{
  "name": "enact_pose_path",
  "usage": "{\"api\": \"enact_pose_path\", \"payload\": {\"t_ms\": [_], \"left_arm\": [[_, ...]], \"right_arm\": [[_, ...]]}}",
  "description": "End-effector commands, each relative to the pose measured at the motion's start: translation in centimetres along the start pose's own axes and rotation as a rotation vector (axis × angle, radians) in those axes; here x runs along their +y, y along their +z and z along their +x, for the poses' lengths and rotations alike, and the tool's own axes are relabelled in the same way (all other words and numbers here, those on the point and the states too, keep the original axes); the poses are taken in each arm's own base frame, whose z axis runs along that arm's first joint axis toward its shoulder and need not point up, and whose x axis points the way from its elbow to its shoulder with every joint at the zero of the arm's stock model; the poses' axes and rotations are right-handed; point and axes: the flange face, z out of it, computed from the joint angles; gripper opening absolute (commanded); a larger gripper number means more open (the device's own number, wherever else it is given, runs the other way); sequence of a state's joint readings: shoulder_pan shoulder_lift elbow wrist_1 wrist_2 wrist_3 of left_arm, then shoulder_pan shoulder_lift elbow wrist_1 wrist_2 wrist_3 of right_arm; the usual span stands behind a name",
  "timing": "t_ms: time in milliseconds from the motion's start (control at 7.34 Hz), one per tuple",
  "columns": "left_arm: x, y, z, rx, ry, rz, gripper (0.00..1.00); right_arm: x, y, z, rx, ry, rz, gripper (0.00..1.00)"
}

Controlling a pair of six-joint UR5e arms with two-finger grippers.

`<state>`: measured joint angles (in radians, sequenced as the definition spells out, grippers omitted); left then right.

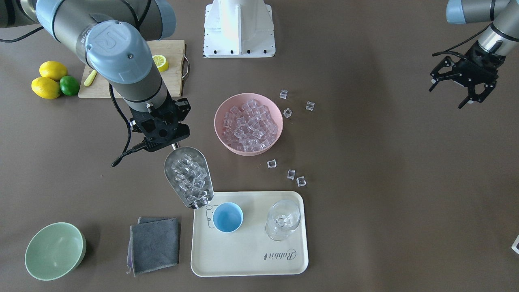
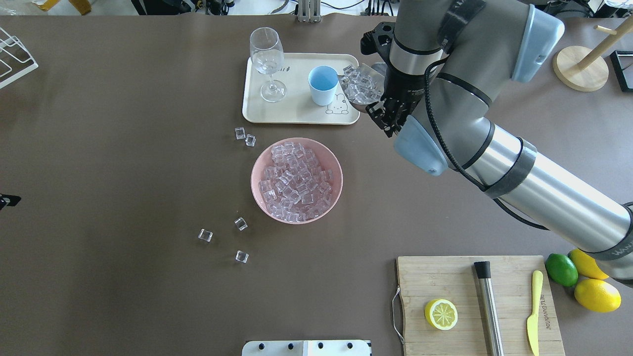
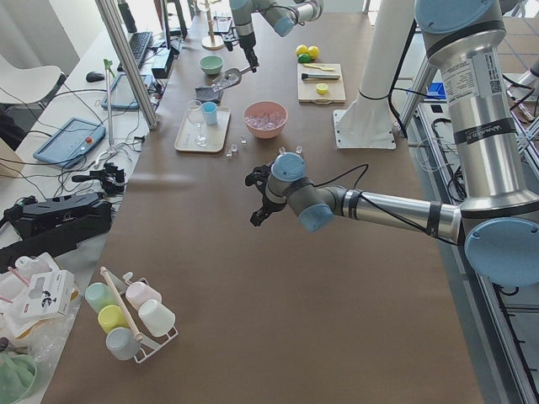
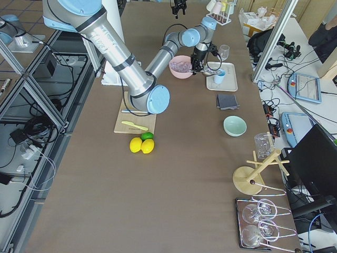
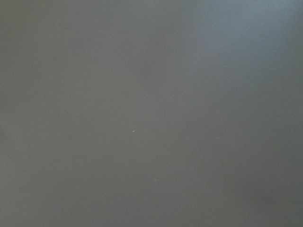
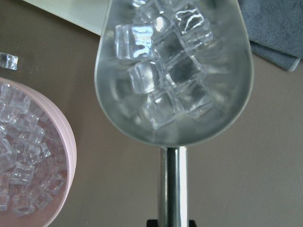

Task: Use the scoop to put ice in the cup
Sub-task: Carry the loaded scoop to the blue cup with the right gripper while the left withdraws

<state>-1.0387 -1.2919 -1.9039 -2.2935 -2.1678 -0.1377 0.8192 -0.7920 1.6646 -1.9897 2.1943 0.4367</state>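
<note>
My right gripper (image 1: 174, 145) is shut on the thin handle of the steel scoop (image 1: 189, 178). The scoop is held level above the table and is full of ice (image 1: 189, 178). Its front lip is over the tray's (image 1: 251, 259) corner, just beside the light-blue cup (image 1: 228, 217), which looks empty. The right wrist view shows the loaded scoop (image 6: 218, 113) from above. More ice fills the pink bowl (image 1: 227, 142). In the overhead view the scoop (image 2: 363, 86) sits right of the cup (image 2: 323, 85). My left gripper (image 1: 454, 91) is open and empty, far off to the side.
Loose ice cubes (image 1: 289, 112) lie around the bowl. A stemmed glass (image 1: 283, 220) stands on the tray beside the cup. A grey cloth (image 1: 155, 244) and a green bowl (image 1: 54, 250) lie nearby. A cutting board (image 2: 445, 277) holds a lemon half, a steel cylinder and a knife.
</note>
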Motion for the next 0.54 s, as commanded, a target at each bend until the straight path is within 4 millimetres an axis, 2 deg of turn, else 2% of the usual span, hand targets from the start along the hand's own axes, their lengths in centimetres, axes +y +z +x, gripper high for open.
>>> {"api": "enact_pose_path", "payload": {"t_ms": [0, 136, 409], "left_arm": [[2.4, -1.3, -4.0, -0.05, -0.183, -0.115, 0.98], [4.4, -2.4, -6.6, -0.031, -0.339, -0.193, 0.98], [7.4, -3.7, -9.5, -0.007, -0.528, -0.263, 0.98]], "right_arm": [[-3.8, -0.9, -2.9, -0.017, 0.045, -0.073, 0.0], [-4.3, -1.0, -3.5, -0.021, 0.054, -0.09, 0.0], [-6.0, -1.1, -4.5, -0.039, 0.08, -0.131, 0.0]]}}
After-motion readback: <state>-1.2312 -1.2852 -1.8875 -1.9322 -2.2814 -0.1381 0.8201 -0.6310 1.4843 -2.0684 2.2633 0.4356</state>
